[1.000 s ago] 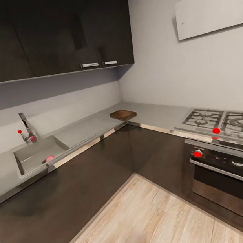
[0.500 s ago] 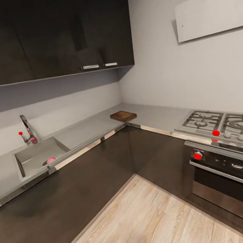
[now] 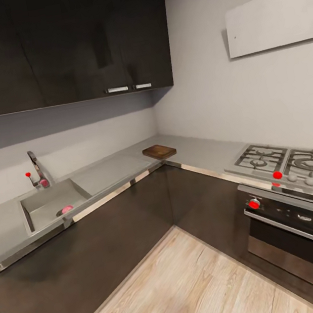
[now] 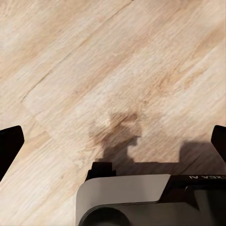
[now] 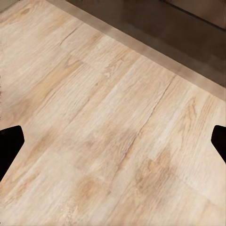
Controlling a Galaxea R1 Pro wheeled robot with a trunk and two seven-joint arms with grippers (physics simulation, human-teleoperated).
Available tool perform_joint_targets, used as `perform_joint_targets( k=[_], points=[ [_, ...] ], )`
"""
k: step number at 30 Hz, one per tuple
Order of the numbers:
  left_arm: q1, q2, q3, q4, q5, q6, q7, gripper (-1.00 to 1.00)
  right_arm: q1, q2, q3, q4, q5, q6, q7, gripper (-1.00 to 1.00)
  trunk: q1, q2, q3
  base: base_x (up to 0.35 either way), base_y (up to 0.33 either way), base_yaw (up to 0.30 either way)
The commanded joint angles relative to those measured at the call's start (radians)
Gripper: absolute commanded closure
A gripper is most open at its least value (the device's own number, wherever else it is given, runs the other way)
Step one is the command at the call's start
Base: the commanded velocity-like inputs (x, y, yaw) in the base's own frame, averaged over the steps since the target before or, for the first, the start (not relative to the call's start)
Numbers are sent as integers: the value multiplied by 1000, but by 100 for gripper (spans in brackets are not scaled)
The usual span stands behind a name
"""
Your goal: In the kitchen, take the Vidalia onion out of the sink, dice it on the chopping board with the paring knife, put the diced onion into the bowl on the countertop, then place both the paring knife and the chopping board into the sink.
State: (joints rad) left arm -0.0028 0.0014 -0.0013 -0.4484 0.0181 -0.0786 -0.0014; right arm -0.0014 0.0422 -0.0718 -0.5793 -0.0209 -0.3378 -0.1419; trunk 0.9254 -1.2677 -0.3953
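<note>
Both grippers, left (image 4: 113,141) & right (image 5: 113,141), spread wide over floor; part-hidden "…XEA AI" on robot base (image 4: 141,197).

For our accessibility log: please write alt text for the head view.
An L-shaped grey countertop over dark cabinets holds a sink with a small pink round object inside, and a chopping board near the corner. A gas stove stands at right.

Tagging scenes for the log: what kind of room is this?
A home kitchen, L-shaped: a sink with a tap set in the countertop, a gas stove over an oven, dark wall cabinets, and a chopping board in the corner.
</note>
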Motion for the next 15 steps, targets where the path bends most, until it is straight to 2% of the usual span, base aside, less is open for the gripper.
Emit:
perform_joint_targets(
  k=[1,15],
  points=[
    [0,0,0,0,2,-3,0,-100,0,1,-3,0,-2,-3,1,-100,-4,7,2,0,0,0],
    [0,1,0,-1,2,-3,0,-100,0,1,-3,-1,-2,-3,1,-100,-58,105,46,0,0,0]
  ],
)
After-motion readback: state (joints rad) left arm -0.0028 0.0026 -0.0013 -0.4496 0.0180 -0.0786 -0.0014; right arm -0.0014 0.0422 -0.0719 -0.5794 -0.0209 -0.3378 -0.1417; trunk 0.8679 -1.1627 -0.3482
